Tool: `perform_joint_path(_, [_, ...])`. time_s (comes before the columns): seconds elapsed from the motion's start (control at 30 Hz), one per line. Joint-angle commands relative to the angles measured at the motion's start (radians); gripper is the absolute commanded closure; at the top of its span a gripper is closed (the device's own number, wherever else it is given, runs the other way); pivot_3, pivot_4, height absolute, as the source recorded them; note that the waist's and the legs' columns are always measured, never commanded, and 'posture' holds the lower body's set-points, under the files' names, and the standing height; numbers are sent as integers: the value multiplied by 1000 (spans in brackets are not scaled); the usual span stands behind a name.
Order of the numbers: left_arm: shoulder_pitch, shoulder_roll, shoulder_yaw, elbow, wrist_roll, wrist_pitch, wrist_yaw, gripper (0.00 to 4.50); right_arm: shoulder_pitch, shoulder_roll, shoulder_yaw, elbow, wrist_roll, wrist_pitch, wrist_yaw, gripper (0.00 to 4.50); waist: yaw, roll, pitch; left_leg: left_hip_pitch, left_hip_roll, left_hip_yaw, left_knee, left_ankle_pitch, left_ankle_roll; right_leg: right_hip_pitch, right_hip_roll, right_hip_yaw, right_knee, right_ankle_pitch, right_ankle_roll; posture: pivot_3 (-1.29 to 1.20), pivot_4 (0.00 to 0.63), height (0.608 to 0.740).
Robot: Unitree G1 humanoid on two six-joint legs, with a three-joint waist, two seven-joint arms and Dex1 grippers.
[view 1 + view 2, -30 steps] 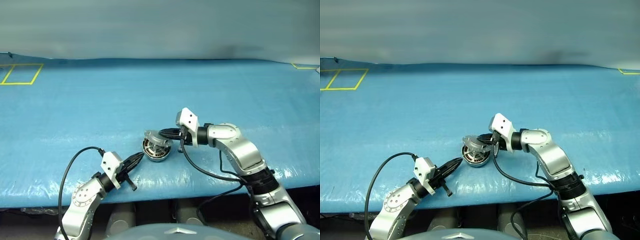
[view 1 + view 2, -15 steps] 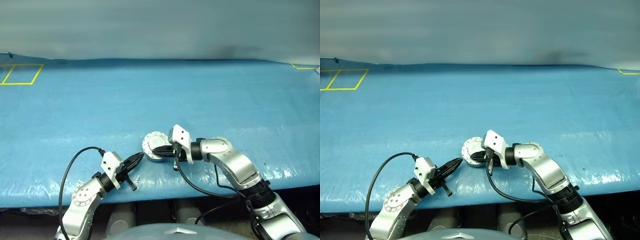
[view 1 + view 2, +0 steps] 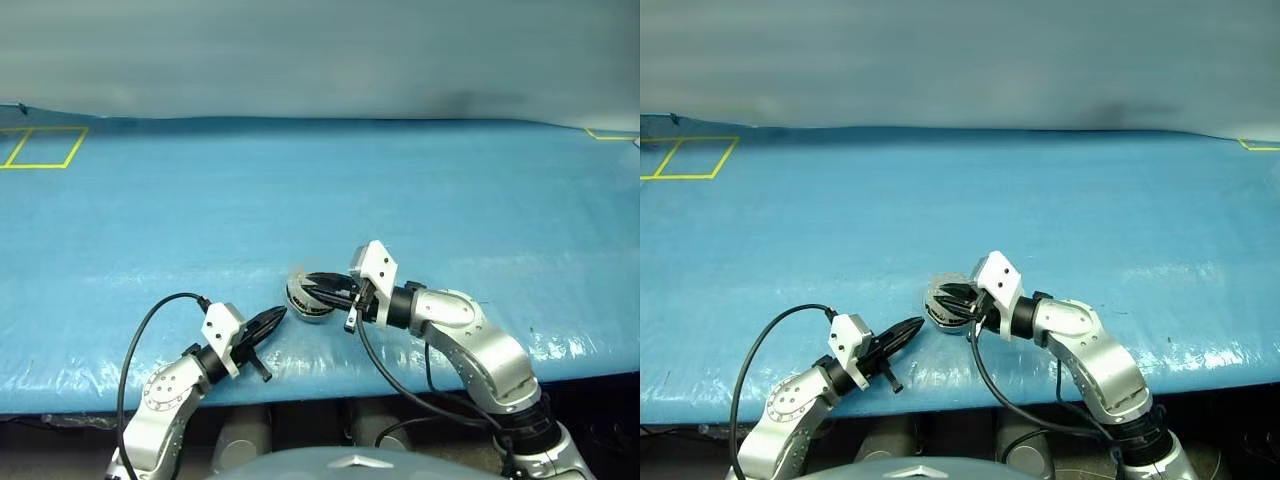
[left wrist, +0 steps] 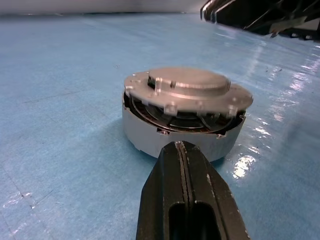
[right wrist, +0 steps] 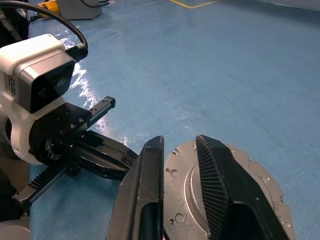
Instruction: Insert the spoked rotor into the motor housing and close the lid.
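Lid [image 4: 187,92] sits on housing [image 4: 150,135]; left gripper [image 4: 181,150] pressed together beside it, right gripper [image 5: 180,165] spread above.

1. The two head views look forward and down over the blue plastic-covered table [image 3: 300,190], framing both arms.
2. The left wrist view sits low and close behind the round silver motor housing [image 4: 150,137].
3. The right wrist view looks down from just above its flat silver lid [image 5: 250,175], also catching the left gripper [image 5: 107,160].
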Motion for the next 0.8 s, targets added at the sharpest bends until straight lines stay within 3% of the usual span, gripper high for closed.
perform_joint_path(0.03, [-14, 3, -11, -54, -5, 14, -1, 4500, 8, 10, -19, -45, -4, -6, -54, 2320, 0, 0, 0, 0, 0, 0, 0, 0, 0, 0, 0, 0, 0, 0, 0, 0, 150, 740])
perform_joint_path(0.27, [-19, -2, -15, -69, -3, 29, 9, 4500, 7, 97, 15, 86, -115, -67, -205, 30, -1, 0, 0, 0, 0, 0, 0, 0, 0, -1, 0, 0, 0, 0, 0, 0, 150, 740])
perform_joint_path(0.47, [-14, 2, -15, -73, 2, 29, 19, 4500, -1, 155, 41, 143, -147, -79, -253, 30, -2, 0, 0, 0, 0, 0, 0, 0, 0, -1, 0, 0, 0, 0, 0, 0, 150, 740])
perform_joint_path(0.8, [-10, 3, -16, -62, -2, 19, 19, 4500, 25, 149, 103, 109, -144, -36, -229, 30, -2, 0, 0, 0, 0, 0, 0, 0, 0, -1, 0, 0, 0, 0, 0, 0, 150, 740])
